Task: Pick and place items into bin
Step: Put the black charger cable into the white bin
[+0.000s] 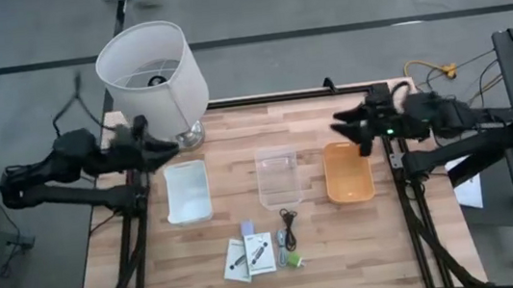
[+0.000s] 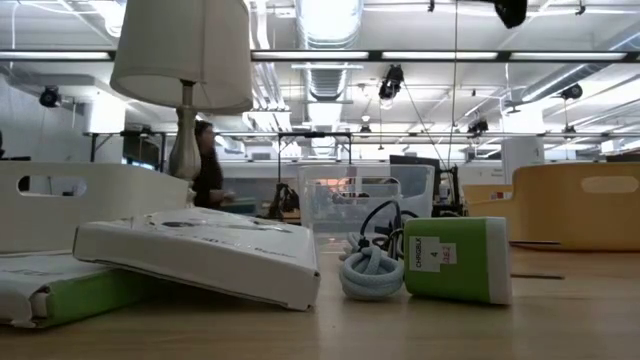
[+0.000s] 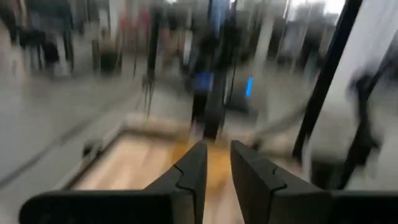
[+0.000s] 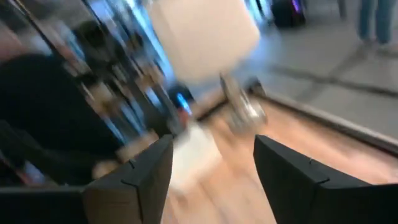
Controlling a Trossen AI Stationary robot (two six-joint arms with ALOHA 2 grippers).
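White packets (image 1: 248,257), two, flat and probably light and slick: lift by an edge. Beside them, green piece (image 1: 294,258), blue-grey piece (image 1: 282,239), limp black cable (image 1: 289,222): pinch its coil. Beyond them, clear bin (image 1: 277,177). My left claw (image 3: 216,163) narrow, my right claw (image 4: 213,154) wide, both empty.

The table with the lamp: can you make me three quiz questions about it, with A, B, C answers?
1. Where is the lamp?
A. far left corner
B. near edge
C. inside a bin

2. How many bins?
A. one
B. two
C. three

3. The right gripper is:
A. holding the cable
B. open, empty
C. inside the orange bin

Answers:
1 A, it stands by the left gripper.
2 C, white bin, clear bin, orange bin.
3 B, its fingers are apart; the cable lies on the table.
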